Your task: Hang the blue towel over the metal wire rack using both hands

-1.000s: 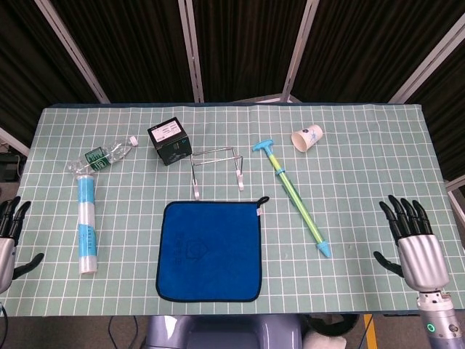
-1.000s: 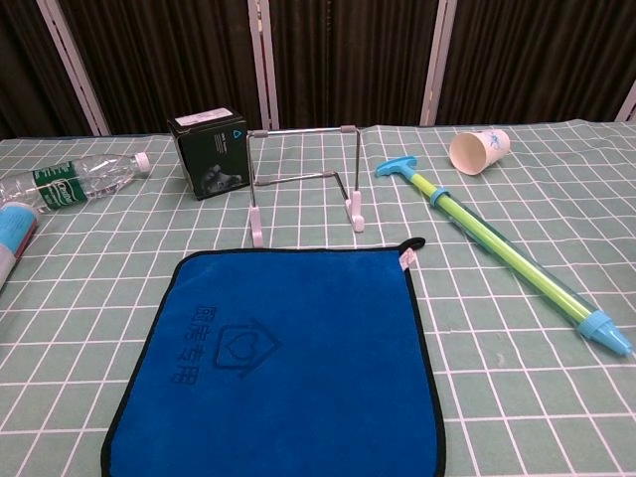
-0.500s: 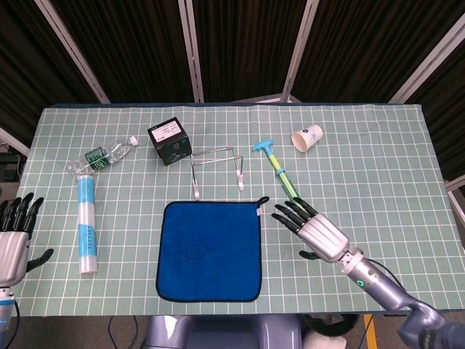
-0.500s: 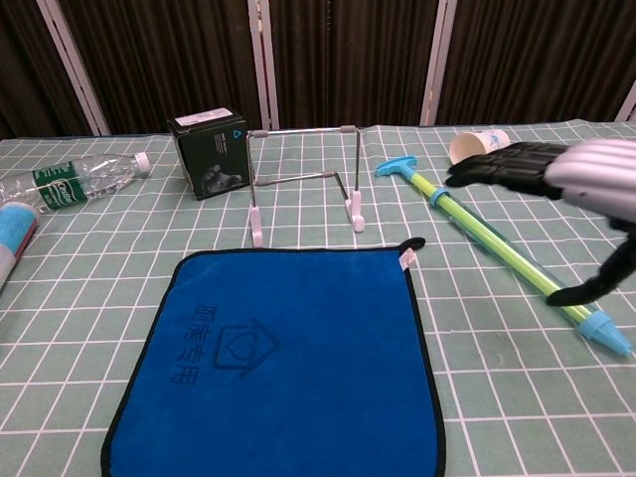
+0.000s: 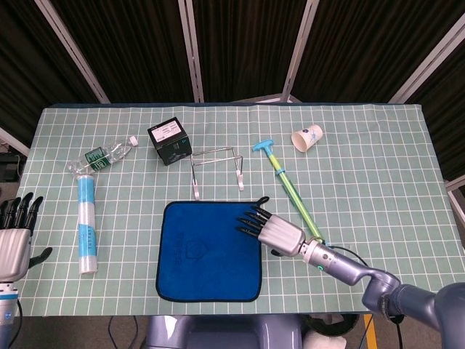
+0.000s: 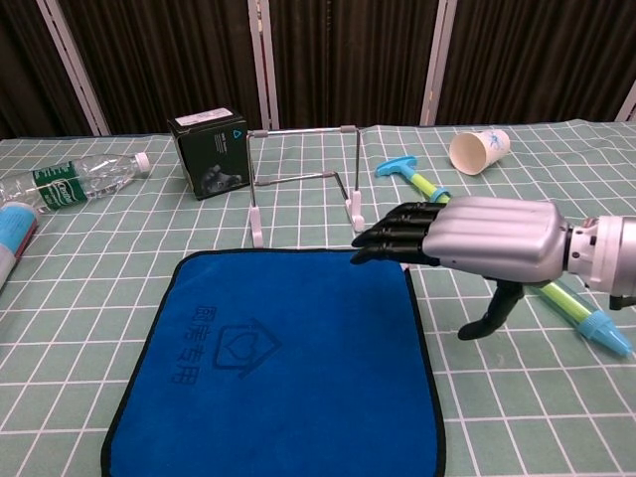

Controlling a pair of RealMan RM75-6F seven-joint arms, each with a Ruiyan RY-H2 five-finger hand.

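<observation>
The blue towel (image 5: 209,249) (image 6: 278,358) lies flat on the checked table cloth, black-edged, with a small loop at its far right corner. Just behind it stands the metal wire rack (image 5: 216,167) (image 6: 303,181) on white feet. My right hand (image 5: 272,231) (image 6: 472,237) hovers over the towel's far right corner, fingers stretched out flat toward the left, thumb hanging down, holding nothing. My left hand (image 5: 14,233) stays at the table's left front edge, fingers apart and empty; the chest view does not show it.
A black box (image 5: 168,142) (image 6: 209,151) stands left of the rack. A plastic bottle (image 5: 102,155) and a white-blue tube (image 5: 86,224) lie at the left. A green-blue water pump toy (image 5: 290,193) (image 6: 467,224) lies right of the towel, a paper cup (image 5: 307,137) (image 6: 479,150) behind it.
My right hand has swept left from the table's right side, across the pump toy, to above the towel's far right corner. The left hand has barely shifted.
</observation>
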